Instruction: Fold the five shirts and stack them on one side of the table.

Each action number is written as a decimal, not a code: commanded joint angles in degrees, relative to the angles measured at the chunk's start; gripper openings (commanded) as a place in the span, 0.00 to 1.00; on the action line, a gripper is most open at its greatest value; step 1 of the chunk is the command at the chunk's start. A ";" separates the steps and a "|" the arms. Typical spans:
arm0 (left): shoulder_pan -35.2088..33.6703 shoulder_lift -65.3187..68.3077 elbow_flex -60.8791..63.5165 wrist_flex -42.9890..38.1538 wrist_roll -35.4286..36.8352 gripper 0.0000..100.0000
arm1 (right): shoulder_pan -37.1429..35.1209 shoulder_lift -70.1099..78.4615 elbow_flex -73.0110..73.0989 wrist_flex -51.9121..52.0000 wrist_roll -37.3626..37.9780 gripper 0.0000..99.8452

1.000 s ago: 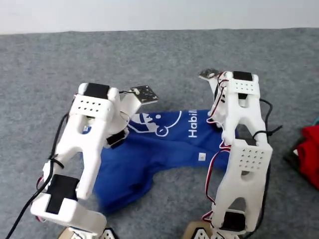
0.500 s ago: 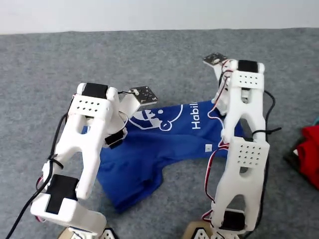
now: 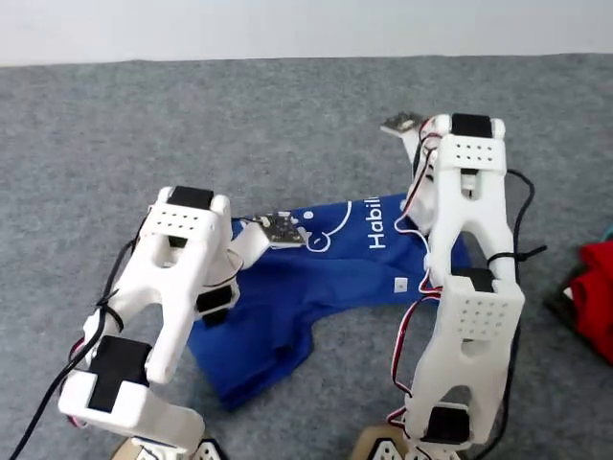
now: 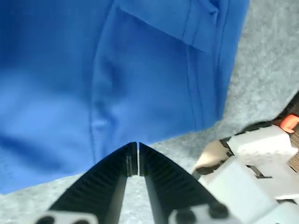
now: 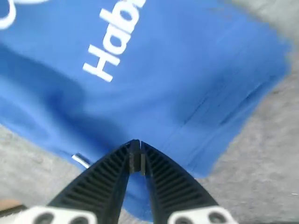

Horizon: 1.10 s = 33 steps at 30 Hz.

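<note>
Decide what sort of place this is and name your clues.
Probably a robotics lab bench: a white left arm and right arm at a grey-carpeted table, working a blue shirt.

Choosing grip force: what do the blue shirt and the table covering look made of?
The blue shirt: soft matte knit, probably cotton jersey; it creases and shows stitched hems. The table covering: grey felt or low-pile carpet, judging by its fuzzy, speckled surface.

One high, two on wrists.
Looking down across the table [image 3: 287, 115] from its near edge; pressed close, facing down onto the same blue shirt [image 3: 326, 278].
</note>
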 commanded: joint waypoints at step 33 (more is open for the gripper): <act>0.09 6.68 8.75 0.09 -6.15 0.02 | 3.30 7.69 -13.98 -17.71 -0.88 0.01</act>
